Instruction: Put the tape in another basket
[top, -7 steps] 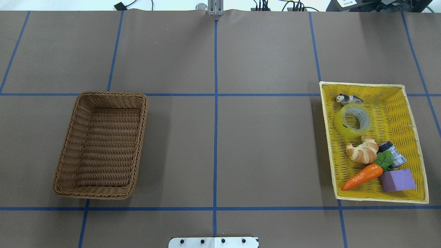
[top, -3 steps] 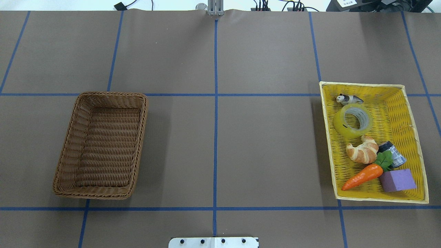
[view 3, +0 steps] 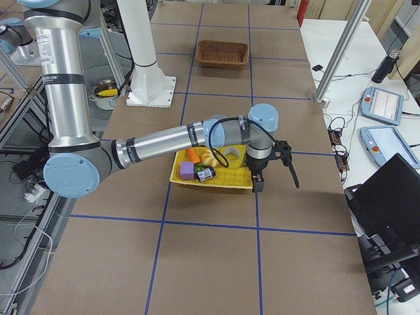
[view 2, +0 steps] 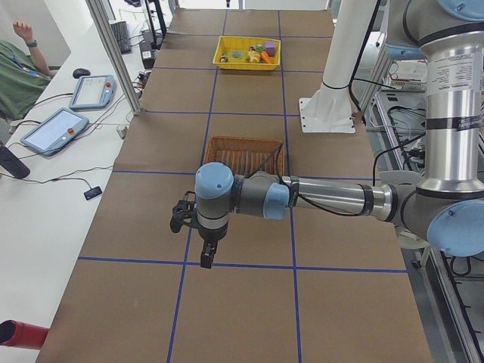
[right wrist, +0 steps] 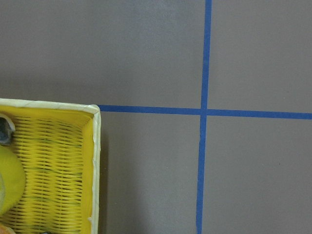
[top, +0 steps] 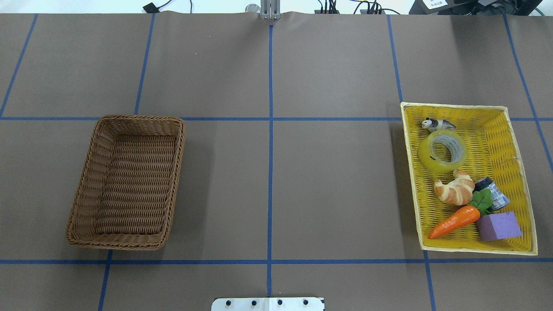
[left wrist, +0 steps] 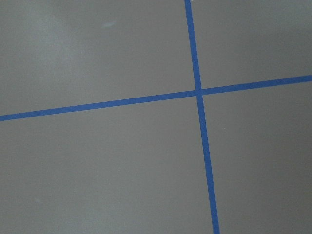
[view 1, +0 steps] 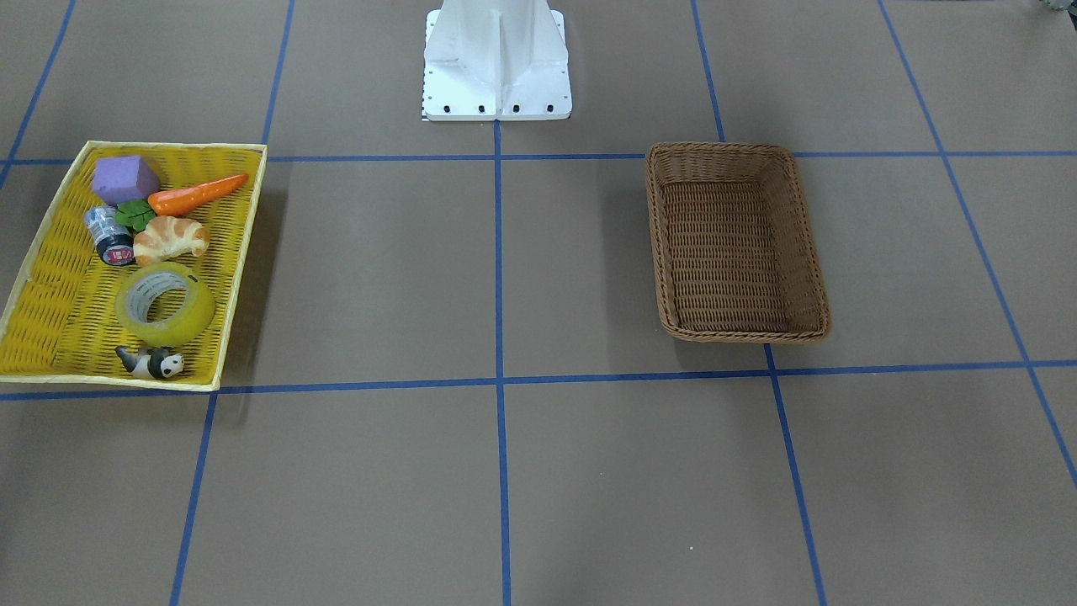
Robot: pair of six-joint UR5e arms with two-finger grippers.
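The yellow translucent tape roll (top: 427,160) lies flat in the yellow tray basket (top: 453,106), between a panda figure and a croissant; it also shows in the front view (view 1: 189,318) and at the right wrist view's left edge (right wrist: 7,180). The empty brown wicker basket (top: 140,117) sits on the table's left half (view 1: 719,148). My left gripper (view 2: 193,238) hovers over bare table beyond the brown basket. My right gripper (view 3: 274,180) hangs beside the tray's outer end. Both show only in the side views, so I cannot tell whether they are open or shut.
The tray also holds a panda figure (top: 437,124), a croissant (top: 454,190), a black-capped silvery bottle (top: 492,193), a carrot (top: 453,221) and a purple block (top: 499,226). A white post (view 1: 496,59) stands at the middle of the table's edge. Blue tape lines grid the brown table.
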